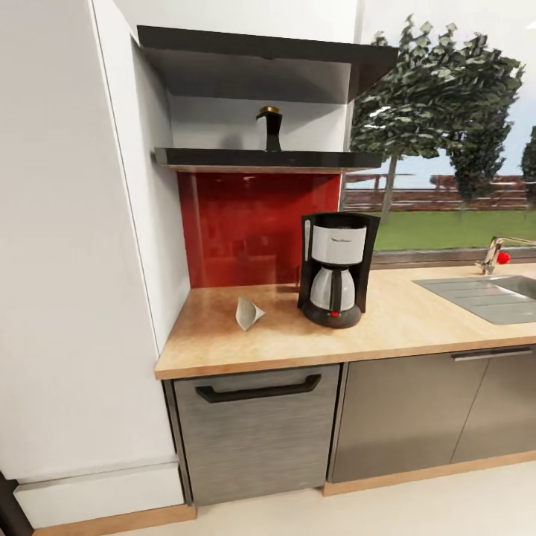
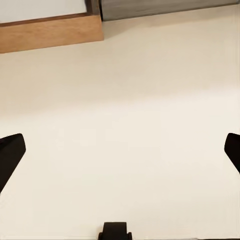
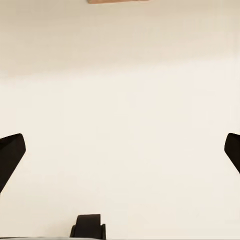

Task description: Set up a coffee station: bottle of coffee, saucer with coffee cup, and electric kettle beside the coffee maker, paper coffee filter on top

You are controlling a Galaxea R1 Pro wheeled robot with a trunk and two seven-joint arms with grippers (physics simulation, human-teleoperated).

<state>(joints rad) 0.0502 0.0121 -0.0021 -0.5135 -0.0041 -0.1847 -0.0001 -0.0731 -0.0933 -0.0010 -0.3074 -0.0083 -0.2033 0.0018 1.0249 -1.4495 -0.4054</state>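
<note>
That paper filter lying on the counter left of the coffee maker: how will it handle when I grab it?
The paper coffee filter looks thin, so probably light and easily crushed. It lies on its side on the kitchen countertop, a cone, so a nudge would likely make it roll or skid.

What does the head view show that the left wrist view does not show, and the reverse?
Head view: the coffee maker and the paper coffee filter lying beside it on the kitchen countertop, the bottle of coffee up on the shelf, and the sink.

Left wrist view: the left gripper, fingers spread wide over the pale floor.

Both: the wooden plinth under the cabinets and that floor.
</note>
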